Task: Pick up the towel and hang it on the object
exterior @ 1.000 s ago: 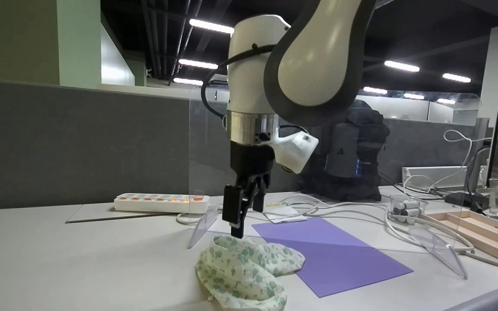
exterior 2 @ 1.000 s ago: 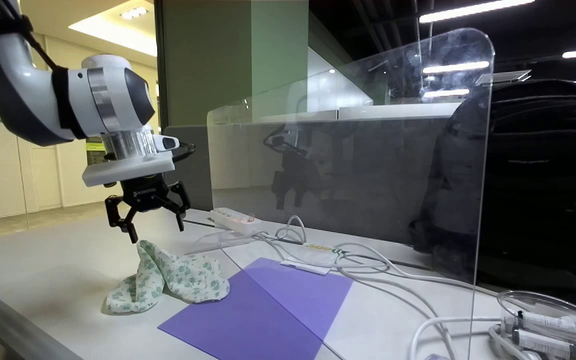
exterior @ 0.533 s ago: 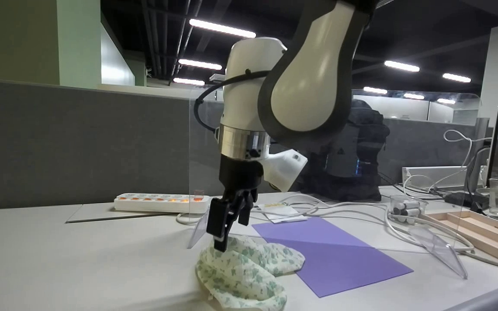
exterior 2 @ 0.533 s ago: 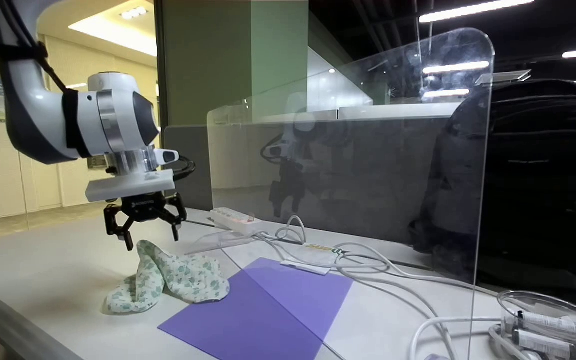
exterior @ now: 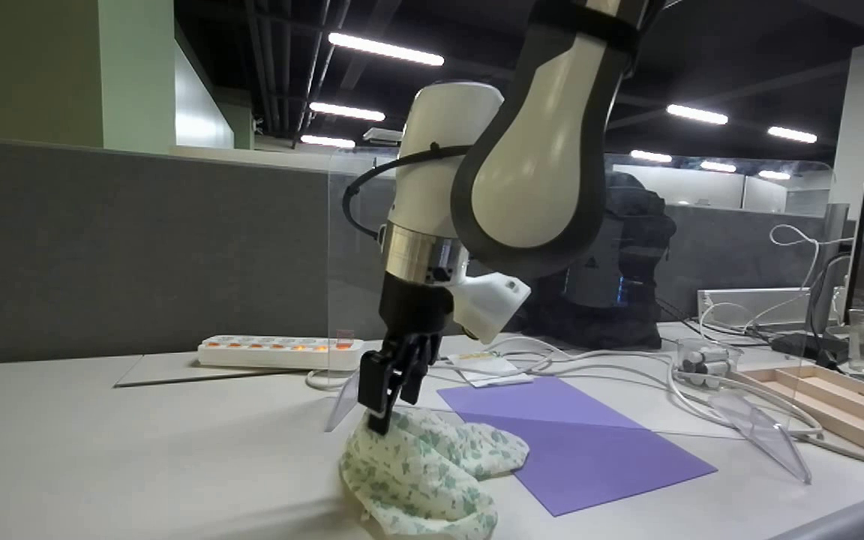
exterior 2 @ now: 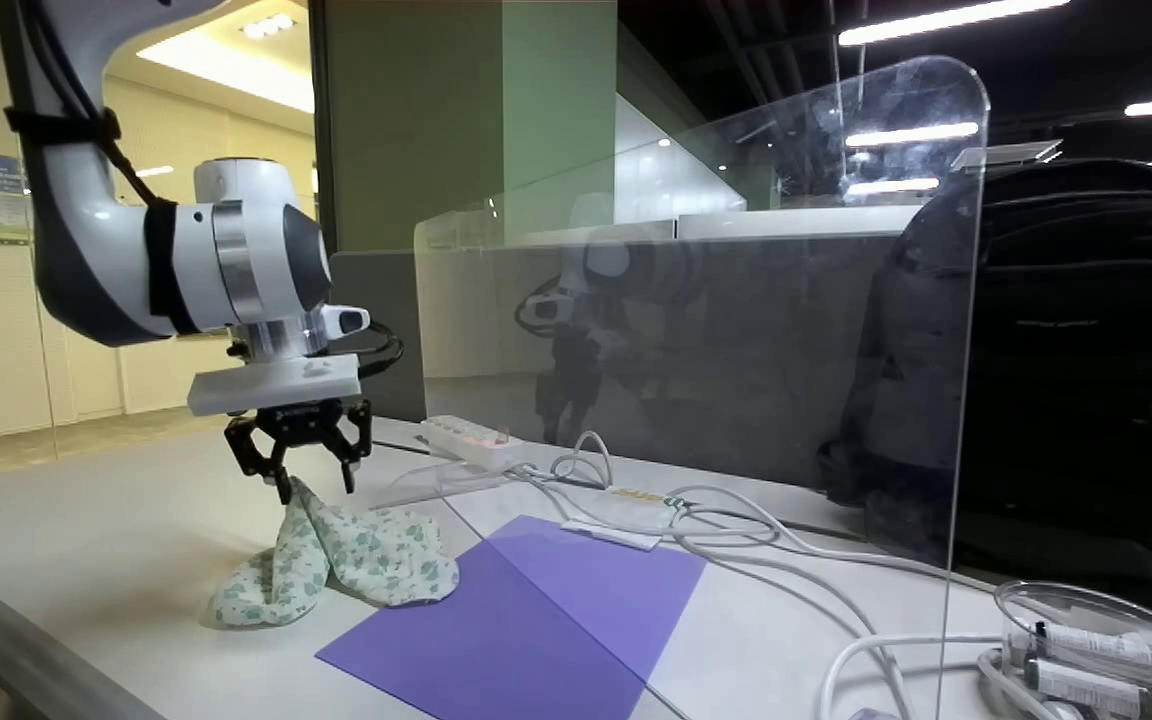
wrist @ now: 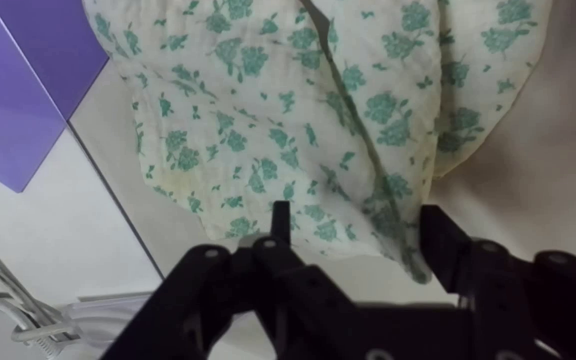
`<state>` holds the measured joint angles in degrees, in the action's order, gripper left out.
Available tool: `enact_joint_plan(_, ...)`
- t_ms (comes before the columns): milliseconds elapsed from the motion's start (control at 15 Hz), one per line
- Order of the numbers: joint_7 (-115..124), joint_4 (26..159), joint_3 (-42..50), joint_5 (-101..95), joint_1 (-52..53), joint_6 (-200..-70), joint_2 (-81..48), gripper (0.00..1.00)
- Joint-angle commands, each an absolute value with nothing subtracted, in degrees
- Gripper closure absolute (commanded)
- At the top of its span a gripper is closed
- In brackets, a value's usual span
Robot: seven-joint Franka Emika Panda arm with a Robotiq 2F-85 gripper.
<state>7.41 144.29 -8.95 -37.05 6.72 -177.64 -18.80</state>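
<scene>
Straddling a peak of the towel (wrist: 268, 120), the gripper (exterior 2: 317, 484) hangs with fingers spread, pinching nothing.
The towel lies bunched on the table (exterior: 177, 457), bottom centre of an exterior view; in the wrist view its long ridge slants from top middle to lower right, so the peak falls between the fingers, just beside the finger at that frame's right. Whether they touch, I cannot tell. Closing here would likely catch the fold, perhaps only thinly. The cloth is thin, crinkled, white with green sprigs, and should droop once lifted; one end overlaps a flat purple sheet (exterior: 582, 454). Mid-frame in an exterior view, a clear, glossy, round-cornered panel (exterior 2: 716, 340) is probably what it should hang on.
</scene>
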Motion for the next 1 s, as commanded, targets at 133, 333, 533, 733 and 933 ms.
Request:
enact_joint_plan(133,8.2,144.8,-9.6,-35.7,6.1,-179.4,-18.8,0.76)
enact_joint_plan(333,7.8,145.4,-12.2,-33.0,4.3,-178.5,-18.8,0.96)
enact_joint_plan(533,4.2,146.4,-13.7,-22.1,6.2,-175.8,-17.5,1.0)
enact_joint_plan(733,4.7,146.0,-16.4,-10.5,7.5,-170.9,-15.1,1.0)
enact_joint_plan(933,6.4,146.0,-17.2,-3.7,10.4,-169.6,-9.5,1.0)
